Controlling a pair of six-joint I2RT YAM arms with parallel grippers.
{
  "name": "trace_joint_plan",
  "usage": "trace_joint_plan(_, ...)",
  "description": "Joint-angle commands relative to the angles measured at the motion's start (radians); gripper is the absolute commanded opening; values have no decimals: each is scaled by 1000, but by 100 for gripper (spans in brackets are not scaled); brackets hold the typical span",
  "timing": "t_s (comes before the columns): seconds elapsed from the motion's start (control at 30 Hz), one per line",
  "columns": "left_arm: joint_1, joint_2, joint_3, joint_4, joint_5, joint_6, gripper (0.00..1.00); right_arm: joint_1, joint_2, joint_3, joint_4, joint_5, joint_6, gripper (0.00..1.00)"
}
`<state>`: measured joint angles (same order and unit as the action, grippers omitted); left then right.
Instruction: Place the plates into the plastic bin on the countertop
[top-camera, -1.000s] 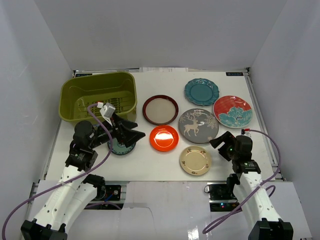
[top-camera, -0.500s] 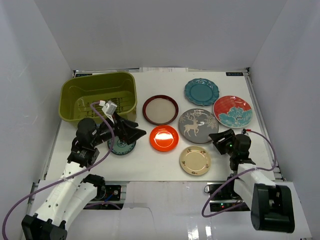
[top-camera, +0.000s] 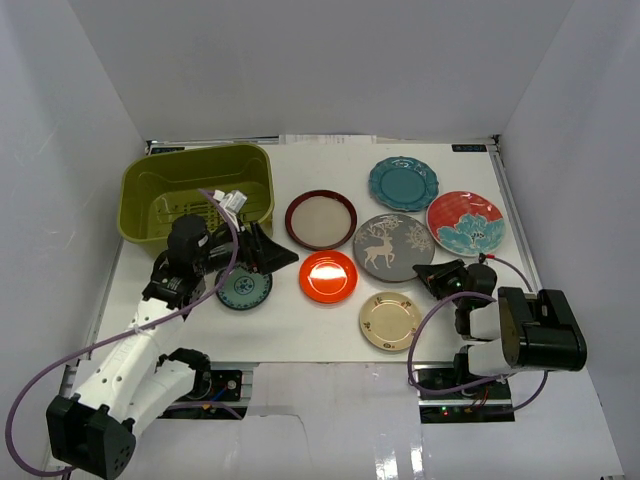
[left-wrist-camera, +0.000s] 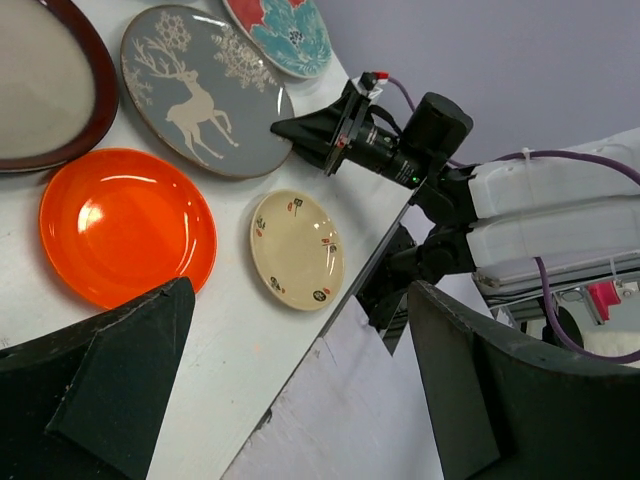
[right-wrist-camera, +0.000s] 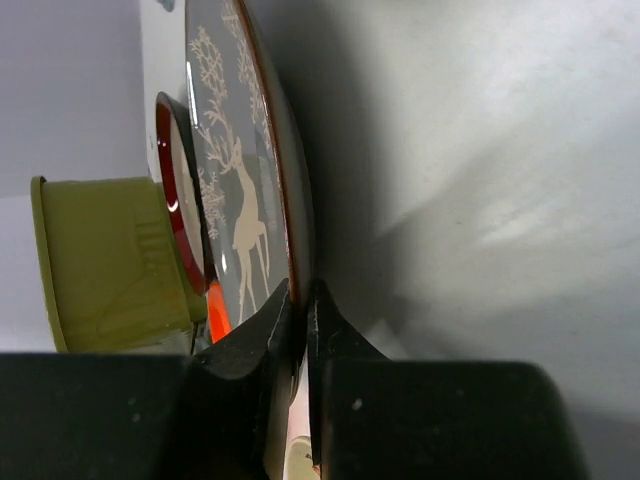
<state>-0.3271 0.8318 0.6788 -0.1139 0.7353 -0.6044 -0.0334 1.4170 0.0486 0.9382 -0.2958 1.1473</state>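
My right gripper (top-camera: 424, 272) (right-wrist-camera: 301, 292) is shut on the near right rim of the grey deer plate (top-camera: 392, 246) (right-wrist-camera: 240, 190), which lies on the countertop (top-camera: 300, 325). My left gripper (top-camera: 272, 257) (left-wrist-camera: 300, 290) hangs open and empty beside the small teal patterned plate (top-camera: 245, 289). The glossy orange-red plate (top-camera: 328, 276) (left-wrist-camera: 125, 225), the cream-gold plate (top-camera: 390, 321) (left-wrist-camera: 297, 249), the dark-red-rimmed beige plate (top-camera: 321, 219), the scalloped teal plate (top-camera: 403, 183) and the red plate with a teal flower (top-camera: 465, 222) lie flat around them. The olive-green plastic bin (top-camera: 197, 190) stands at the back left with no plate in it.
White walls close in the countertop on three sides. The left arm's purple cable (top-camera: 215, 262) loops over its wrist close to the bin's near rim. The right arm's base and cable (top-camera: 520, 335) sit at the table's near right corner.
My right gripper has swung low toward the deer plate and shut on its rim, nudging the plate slightly left. My left gripper has turned a little, nearly in place, by the small teal plate.
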Motion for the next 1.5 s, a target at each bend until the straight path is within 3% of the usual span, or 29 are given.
trace_joint_plan(0.0,-18,29,59,-75,-27,-2,98,0,-39,-157,220,-43,28,8)
trace_joint_plan(0.13,-41,73,151,-138,-69,12,98,7,-274,-147,39,-36,5,8)
trace_joint_plan(0.33,-111,160,257,-191,-134,17,95,15,-856,58,-488,50,-110,8)
trace_joint_plan(0.4,-134,187,277,-188,-151,17,94,15,-898,150,-587,17,-129,8)
trace_joint_plan(0.57,-207,312,326,-133,-183,14,94,15,-866,261,-602,-169,-98,8)
trace_joint_plan(0.7,-208,395,369,-115,-240,46,94,15,-849,303,-543,-284,-41,8)
trace_joint_plan(0.8,-208,458,380,-52,-202,26,93,15,-823,338,-529,-345,-20,8)
trace_joint_plan(1.03,-211,539,375,68,-145,-21,77,17,-799,309,-460,-419,34,8)
trace_joint_plan(1.23,-225,576,363,106,-142,-40,75,32,-770,289,-434,-451,46,8)
trace_joint_plan(1.4,-236,609,355,152,-151,-47,58,93,-756,269,-424,-450,37,8)
trace_joint_plan(1.47,-237,613,349,166,-152,-52,46,104,-754,258,-434,-444,29,8)
